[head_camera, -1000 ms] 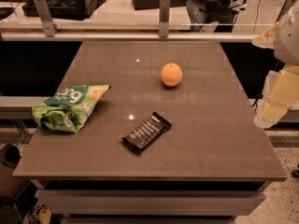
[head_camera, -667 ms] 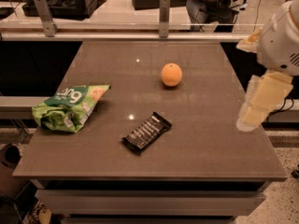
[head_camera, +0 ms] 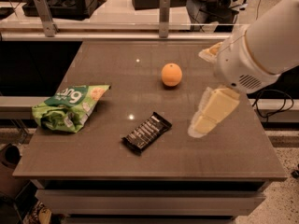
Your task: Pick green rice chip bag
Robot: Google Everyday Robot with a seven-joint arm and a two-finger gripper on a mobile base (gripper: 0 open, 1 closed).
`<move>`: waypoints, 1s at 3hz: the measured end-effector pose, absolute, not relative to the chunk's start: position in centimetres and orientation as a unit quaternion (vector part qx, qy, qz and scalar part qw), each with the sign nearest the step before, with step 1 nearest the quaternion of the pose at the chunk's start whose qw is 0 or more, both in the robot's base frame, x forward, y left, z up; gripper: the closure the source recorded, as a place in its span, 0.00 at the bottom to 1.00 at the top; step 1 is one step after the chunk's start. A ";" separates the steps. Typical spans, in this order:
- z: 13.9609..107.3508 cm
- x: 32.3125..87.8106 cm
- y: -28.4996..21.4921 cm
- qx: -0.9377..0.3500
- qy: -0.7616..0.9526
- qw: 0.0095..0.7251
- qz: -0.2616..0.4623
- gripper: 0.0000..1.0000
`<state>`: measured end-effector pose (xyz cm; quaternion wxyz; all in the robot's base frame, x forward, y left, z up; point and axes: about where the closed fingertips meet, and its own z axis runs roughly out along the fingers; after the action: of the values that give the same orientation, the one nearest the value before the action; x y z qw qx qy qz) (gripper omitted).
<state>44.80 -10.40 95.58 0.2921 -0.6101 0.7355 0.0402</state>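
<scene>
- You have the green rice chip bag (head_camera: pixel 70 107) lying on the left side of the brown surface (head_camera: pixel 233 162), close to the left edge and about midway between near and far.
- The bag is crumpled. Its dark-green patch with white letters faces up, and its far-right corner shows pale round chips.
- Nothing touches the bag, and the space around it on the surface is bare.
- Your gripper (head_camera: pixel 211 112) hangs above the right part of the surface, well apart from the bag. What you see of it is a pale cream piece slanting down and to the left.
- You cannot tell from this view whether the gripper is released or clenched. It has nothing visible in it.
- The white arm (head_camera: pixel 261 45) comes in from the upper right, and its rounded housing sits just above the gripper.
- A black candy bar (head_camera: pixel 146 132) lies near the middle of the surface, turned diagonally, between the bag and the gripper. It sits closer to the near edge than the bag does.
- An orange (head_camera: pixel 171 74) rests farther back, slightly right of centre, apart from the candy bar and from the gripper.
- Along the far edge you see a rail with an upright post (head_camera: pixel 164 9), and beyond it a person (head_camera: pixel 205 3) stands partly in view.
- A dark cable (head_camera: pixel 275 101) loops beside the right edge of the surface, below the arm.
</scene>
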 end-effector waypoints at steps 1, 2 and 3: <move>94.7 46.1 -6.4 -0.600 0.718 0.345 0.070 0.00; 94.1 46.9 -2.0 -0.604 0.698 0.374 0.091 0.00; 92.9 47.1 2.4 -0.620 0.679 0.378 0.110 0.00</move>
<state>47.07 2.42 92.93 0.3784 -0.6195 0.6789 0.1096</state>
